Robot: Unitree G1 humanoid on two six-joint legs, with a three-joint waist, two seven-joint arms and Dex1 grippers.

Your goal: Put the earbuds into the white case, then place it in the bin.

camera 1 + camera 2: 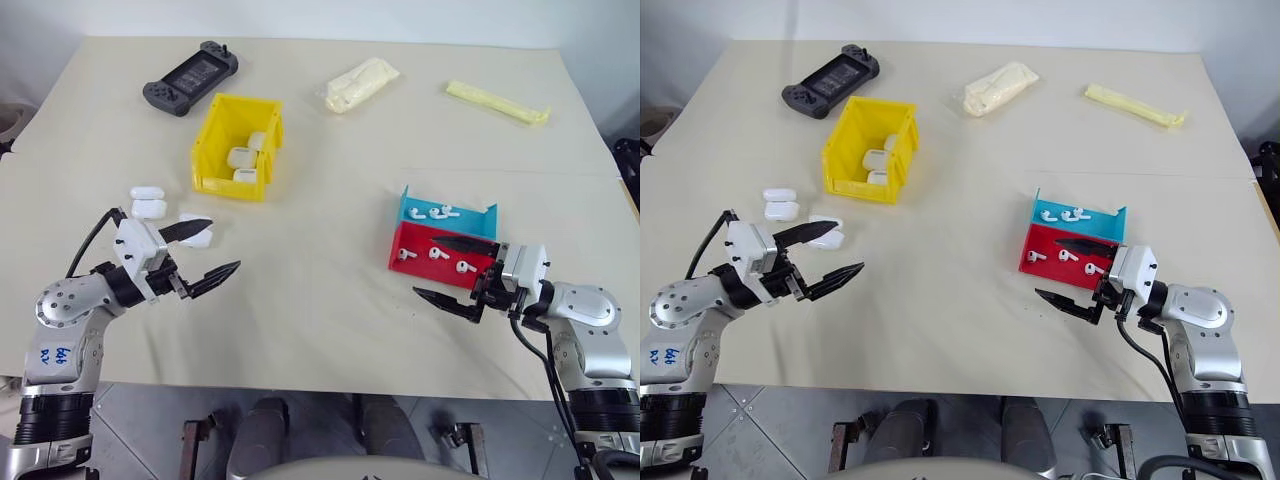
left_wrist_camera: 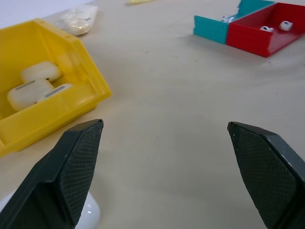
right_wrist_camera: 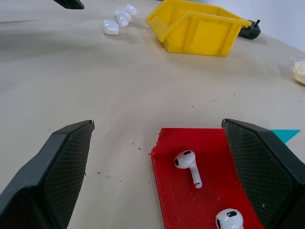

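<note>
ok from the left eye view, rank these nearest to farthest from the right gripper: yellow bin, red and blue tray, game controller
1. Red and blue tray, just beyond the right gripper, on the robot's right.
2. Yellow bin, across the table to the left.
3. Game controller, far left corner, behind the bin.

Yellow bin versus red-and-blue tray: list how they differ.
The yellow bin is one colour with tall walls; the red-and-blue tray is two-coloured and low. The bin holds white cases; the tray holds loose earbuds. The bin lies nearer the left gripper, the tray by the right gripper. Both stand on the table.
</note>
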